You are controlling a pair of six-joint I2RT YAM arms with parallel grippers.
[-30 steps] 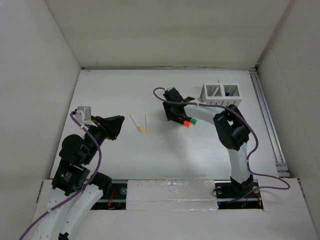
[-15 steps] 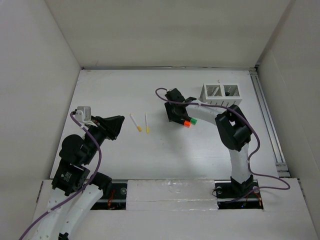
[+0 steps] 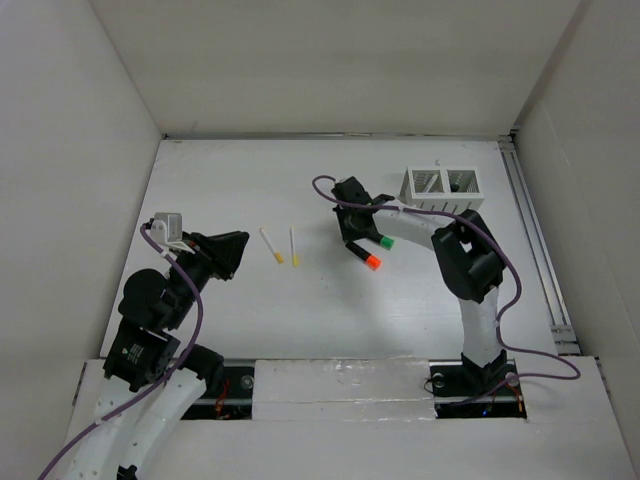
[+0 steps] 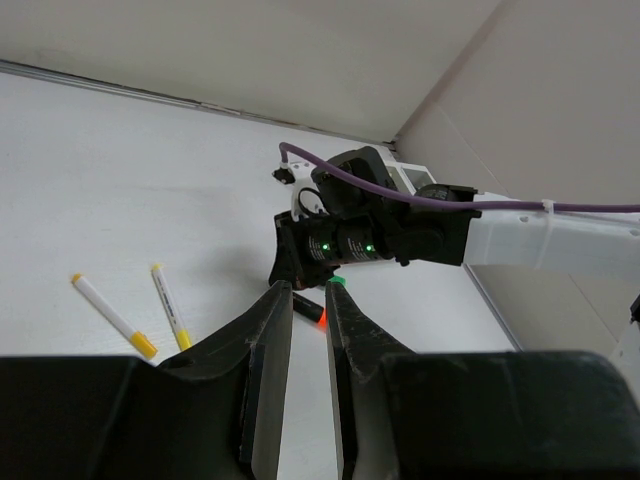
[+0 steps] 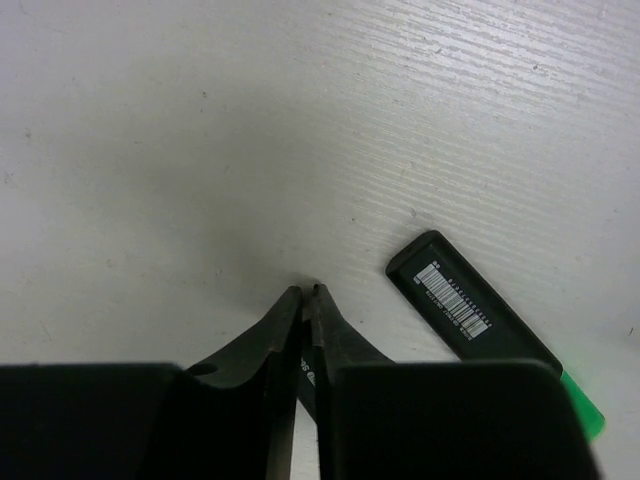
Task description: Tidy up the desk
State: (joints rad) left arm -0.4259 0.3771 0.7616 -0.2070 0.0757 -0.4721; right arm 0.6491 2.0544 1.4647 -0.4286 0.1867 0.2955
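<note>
The white desk (image 3: 300, 310) carries several markers. My right gripper (image 3: 352, 240) (image 5: 308, 290) is down at the desk, shut beside the black body of an orange-capped marker (image 3: 368, 259) that slants toward the near side. A green-capped black marker (image 3: 384, 242) (image 5: 470, 305) lies just right of it, barcode up. Two white markers with yellow caps (image 3: 271, 245) (image 3: 294, 246) lie left of centre. My left gripper (image 3: 238, 250) (image 4: 308, 287) hangs at the left, pointing at the right arm, its jaws a narrow gap apart with nothing between them.
A white two-compartment slotted box (image 3: 441, 186) stands at the back right, behind the right arm. A metal rail (image 3: 535, 240) runs along the desk's right edge. White walls close in the back and both sides. A purple cable (image 3: 325, 185) loops off the right wrist.
The right gripper has closed beside the orange-capped marker, and the marker's orange end has swung toward the near side, away from the green-capped one. The left arm has not moved.
</note>
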